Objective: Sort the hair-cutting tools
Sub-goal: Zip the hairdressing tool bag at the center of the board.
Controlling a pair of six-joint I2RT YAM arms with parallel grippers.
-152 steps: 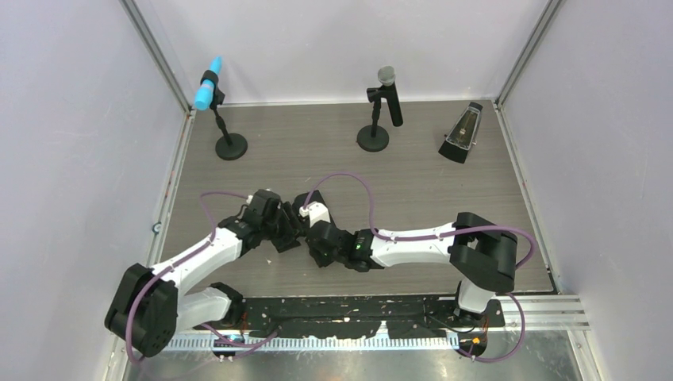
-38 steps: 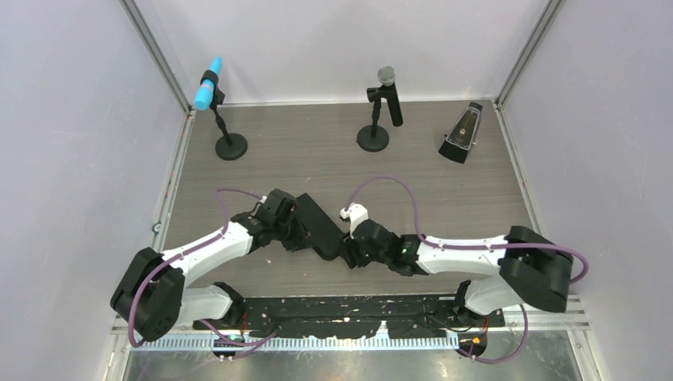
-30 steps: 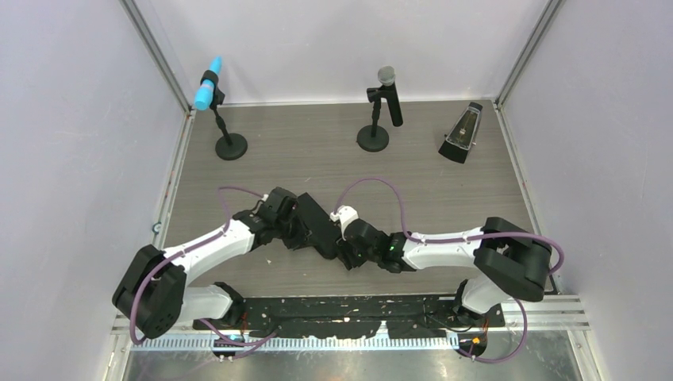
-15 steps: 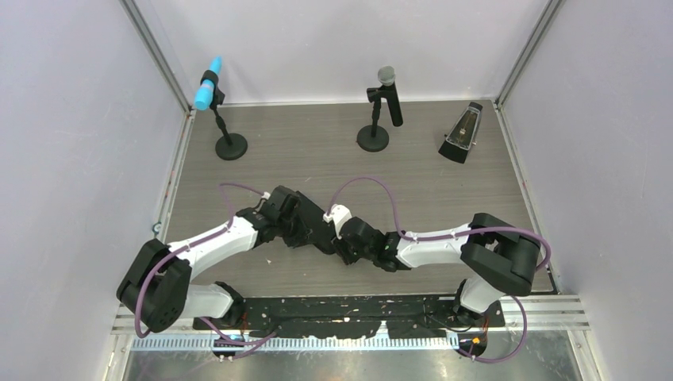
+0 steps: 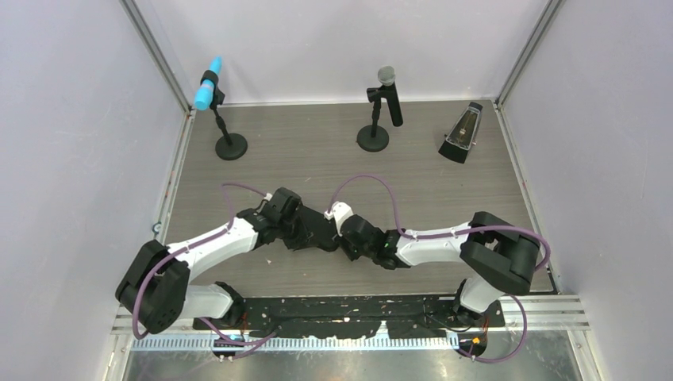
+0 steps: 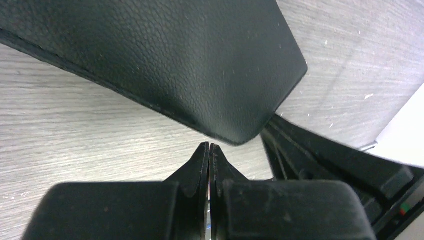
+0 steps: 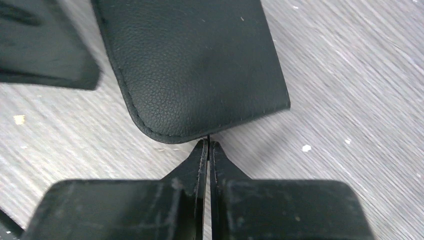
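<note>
No hair-cutting tools show in any view. A black zip case (image 5: 319,231) lies mid-table between my two grippers, closed, with its leather face (image 6: 175,60) up. My left gripper (image 6: 209,146) is shut, tips just off one rounded corner of the case. My right gripper (image 7: 208,142) is shut at the opposite rounded corner (image 7: 165,132). A thin dark sliver sticks out between its tips and touches the case rim. Seen from above, the left gripper (image 5: 300,236) and right gripper (image 5: 343,242) flank the case.
A stand holding a blue-headed microphone (image 5: 208,94) is at the back left, and a grey-headed microphone (image 5: 386,95) stands at the back centre. A dark metronome (image 5: 462,133) sits back right. Walls enclose the wooden table (image 5: 444,190) on three sides.
My right arm has moved right and its jaws have closed at the case's corner. The case has turned a little. The left gripper has shut.
</note>
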